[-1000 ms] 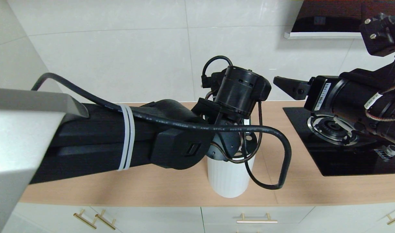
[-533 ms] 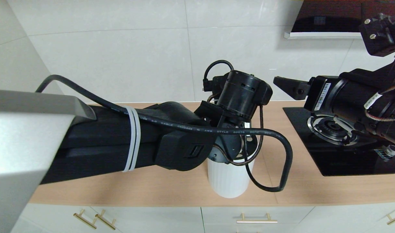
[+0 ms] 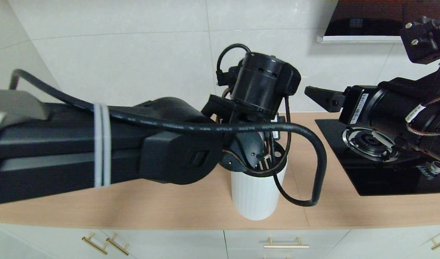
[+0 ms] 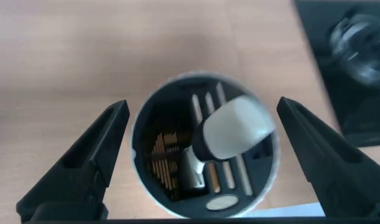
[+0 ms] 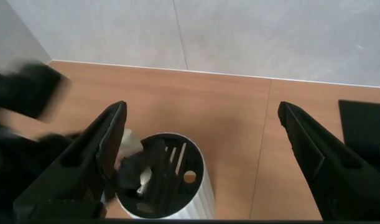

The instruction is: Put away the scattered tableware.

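Observation:
A white ribbed utensil holder (image 3: 256,196) with a black slotted insert stands near the counter's front edge. In the left wrist view the holder's rim (image 4: 199,77) rings a white-handled utensil (image 4: 236,127) and pale openings in the black insert (image 4: 165,158). My left gripper (image 4: 202,106) hangs open straight above the holder, with a finger on either side and nothing between them. My right gripper (image 5: 201,109) is also open and empty, held higher and to the right. It points nearly level. One of its fingers (image 3: 320,98) points left.
A black gas hob (image 3: 385,172) with a burner (image 3: 369,142) is set into the wooden counter (image 3: 151,205) at right. A tiled wall rises behind it. White drawers with gold handles (image 3: 285,245) run below the front edge. The left arm's cable (image 3: 319,169) loops beside the holder.
My left wrist has lifted and drawn back a little from the holder, after a small dip half a second ago. The right arm and the holder are where they were.

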{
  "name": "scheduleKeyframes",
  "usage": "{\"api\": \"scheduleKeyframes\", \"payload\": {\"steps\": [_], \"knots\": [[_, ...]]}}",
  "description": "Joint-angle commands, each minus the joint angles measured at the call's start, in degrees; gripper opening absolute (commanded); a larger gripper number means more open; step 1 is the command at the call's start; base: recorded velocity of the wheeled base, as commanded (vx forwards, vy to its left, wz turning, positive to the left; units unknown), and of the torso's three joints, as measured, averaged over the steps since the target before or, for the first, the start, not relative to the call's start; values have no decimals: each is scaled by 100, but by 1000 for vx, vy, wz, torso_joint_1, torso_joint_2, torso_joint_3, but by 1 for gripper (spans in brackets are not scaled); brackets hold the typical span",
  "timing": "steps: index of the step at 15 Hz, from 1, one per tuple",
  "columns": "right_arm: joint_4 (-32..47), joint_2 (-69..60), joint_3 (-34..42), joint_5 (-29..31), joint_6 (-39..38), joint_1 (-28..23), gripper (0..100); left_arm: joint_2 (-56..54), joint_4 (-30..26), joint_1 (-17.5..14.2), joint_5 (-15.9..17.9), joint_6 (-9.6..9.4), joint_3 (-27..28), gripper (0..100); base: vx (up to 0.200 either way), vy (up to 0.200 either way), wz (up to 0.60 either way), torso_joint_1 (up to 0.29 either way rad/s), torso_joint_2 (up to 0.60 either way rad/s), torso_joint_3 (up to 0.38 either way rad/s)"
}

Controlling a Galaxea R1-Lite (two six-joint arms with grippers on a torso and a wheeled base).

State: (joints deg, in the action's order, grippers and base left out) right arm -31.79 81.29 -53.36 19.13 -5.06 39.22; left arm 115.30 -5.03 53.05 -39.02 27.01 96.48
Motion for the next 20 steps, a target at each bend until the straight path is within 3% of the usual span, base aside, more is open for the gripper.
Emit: {"api": "scheduleKeyframes", "payload": {"steps": [1,3,5,7,9,10,12,14,16,17,18,20], "knots": [[-2,-131,124,3,102,-2,100,-921,-6,-76,35,67,-155,100,0,0,0,0,0,0],[-11,-386,344,-5,225,-72,100,-1836,-6,-313,202,93,-648,100,0,0,0,0,0,0],[-2,-966,827,-5,374,-230,100,-2794,-15,-779,747,32,-1280,100,0,0,0,0,0,0],[15,-1581,1240,-23,383,-793,100,-3681,-6,-1210,1151,-179,-1966,100,0,0,0,0,0,0],[68,-2328,1644,-181,532,-1074,100,-4402,-6,-1473,1415,-232,-2581,100,0,0,0,0,0,0],[200,-2996,1934,-348,761,-1267,100,-4920,-6,-1869,1714,-240,-3100,100,0,0,0,0,0,0],[1026,-4042,2031,-366,787,-1373,100,-5720,-6,-2379,2180,-232,-3908,100,0,0,0,0,0,0],[2371,-5096,2022,-357,787,-1601,100,-6775,-15,-2713,2338,-328,-4699,100,0,0,0,0,0,0],[3294,-5844,2014,-366,787,-1971,100,-7715,-24,-3038,2355,-794,-5323,100,0,0,0,0,0,0],[3715,-6353,1961,-357,787,-2243,100,-8533,-50,-3231,2355,-1207,-5816,100,0,0,0,0,0,0],[3803,-6608,1961,-366,796,-2410,100,-8946,-138,-3407,2355,-1392,-5983,100,0,0,0,0,0,0],[3979,-7074,1978,-366,875,-2858,100,-9754,-665,-3838,2355,-1489,-6123,100,0,0,0,0,0,0]]}}
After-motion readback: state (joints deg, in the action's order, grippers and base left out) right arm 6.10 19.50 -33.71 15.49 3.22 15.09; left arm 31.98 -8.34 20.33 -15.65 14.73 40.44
